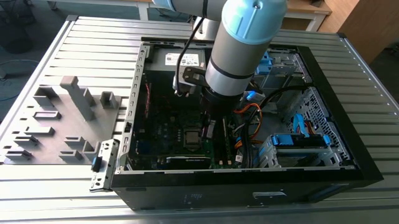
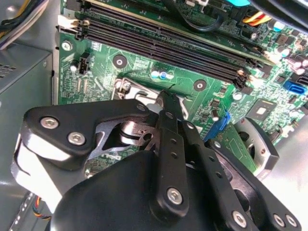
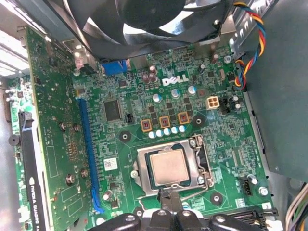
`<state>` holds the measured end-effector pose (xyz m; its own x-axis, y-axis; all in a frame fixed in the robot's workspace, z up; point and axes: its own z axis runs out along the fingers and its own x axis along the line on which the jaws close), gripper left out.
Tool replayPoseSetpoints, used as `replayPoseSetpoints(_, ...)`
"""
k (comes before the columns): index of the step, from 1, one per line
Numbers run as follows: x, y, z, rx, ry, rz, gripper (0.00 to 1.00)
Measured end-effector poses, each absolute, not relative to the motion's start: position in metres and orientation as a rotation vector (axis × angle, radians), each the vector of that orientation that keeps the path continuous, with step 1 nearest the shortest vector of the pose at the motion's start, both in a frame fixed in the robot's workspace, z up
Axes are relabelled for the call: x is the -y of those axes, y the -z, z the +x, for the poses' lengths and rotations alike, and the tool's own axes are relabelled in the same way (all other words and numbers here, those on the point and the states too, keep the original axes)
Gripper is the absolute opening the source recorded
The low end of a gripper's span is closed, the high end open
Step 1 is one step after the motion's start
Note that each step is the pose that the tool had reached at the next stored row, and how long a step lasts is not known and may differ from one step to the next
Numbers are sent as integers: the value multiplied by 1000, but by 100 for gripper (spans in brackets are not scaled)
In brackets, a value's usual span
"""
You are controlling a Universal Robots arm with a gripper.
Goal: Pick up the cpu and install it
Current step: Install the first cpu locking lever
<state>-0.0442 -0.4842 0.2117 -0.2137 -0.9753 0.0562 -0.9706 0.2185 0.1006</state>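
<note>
The cpu [image 3: 168, 167], a small square chip with a silver-grey metal top, lies flat in the motherboard socket under the metal retention frame [image 3: 142, 166]. In the exterior view the cpu [image 1: 192, 136] shows as a small grey square deep in the open case. My gripper [image 3: 169, 195] is shut, with its thin black fingertips together at the socket's edge, right beside the cpu and not holding it. In the second wrist view the gripper [image 2: 163, 98] points down at the socket frame [image 2: 130, 89], and its body covers the chip.
The arm reaches down into the open black computer case [image 1: 349, 154]. Nearby are memory slots [image 2: 163, 45], a black case fan [image 3: 144, 19], a graphics card [image 1: 184, 162], a grey power supply [image 1: 181, 58], orange cables [image 1: 249, 109] and blue drive bays [image 1: 299, 140]. A grey fixture tray [image 1: 62, 121] lies at the exterior view's left.
</note>
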Motion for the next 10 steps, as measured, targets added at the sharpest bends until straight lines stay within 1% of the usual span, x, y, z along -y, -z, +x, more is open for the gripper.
replayPoseSetpoints(10, 485, -206, -44, 2366, 63, 1897, 11)
